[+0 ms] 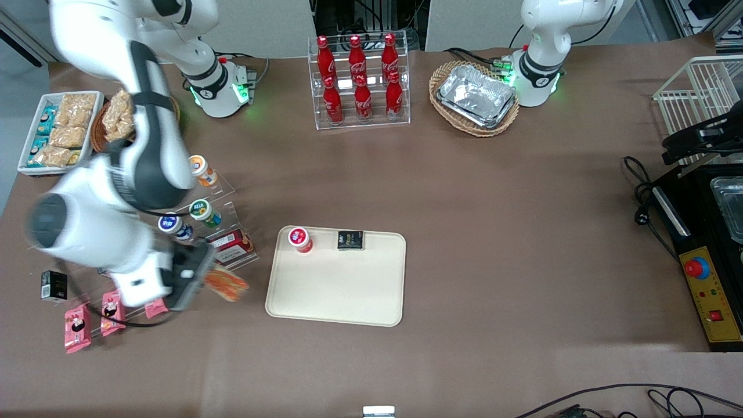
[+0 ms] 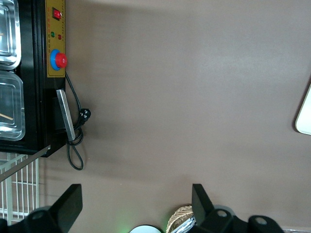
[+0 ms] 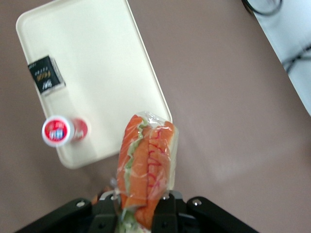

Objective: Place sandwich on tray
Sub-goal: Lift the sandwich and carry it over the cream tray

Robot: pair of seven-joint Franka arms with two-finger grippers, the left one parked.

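Note:
My right gripper (image 1: pixel 204 277) (image 3: pixel 141 204) is shut on the clear-wrapped sandwich (image 1: pixel 226 284) (image 3: pixel 146 165), with orange-red filling and a thin green stripe. It holds the sandwich above the brown table, just off the working arm's end of the cream-beige tray (image 1: pixel 342 290) (image 3: pixel 102 63). The sandwich does not touch the tray. On the tray stand a red-capped cup (image 1: pixel 300 239) (image 3: pixel 60 131) and a small black packet (image 1: pixel 350 240) (image 3: pixel 45 74).
A clear stepped rack with small cups (image 1: pixel 200 212) and a red box (image 1: pixel 232 244) stands beside the gripper. Pink snack packets (image 1: pixel 78 328) and a black box (image 1: pixel 53 285) lie toward the working arm's end. Cola bottles (image 1: pixel 359 81) and foil trays (image 1: pixel 476 96) stand farther from the camera.

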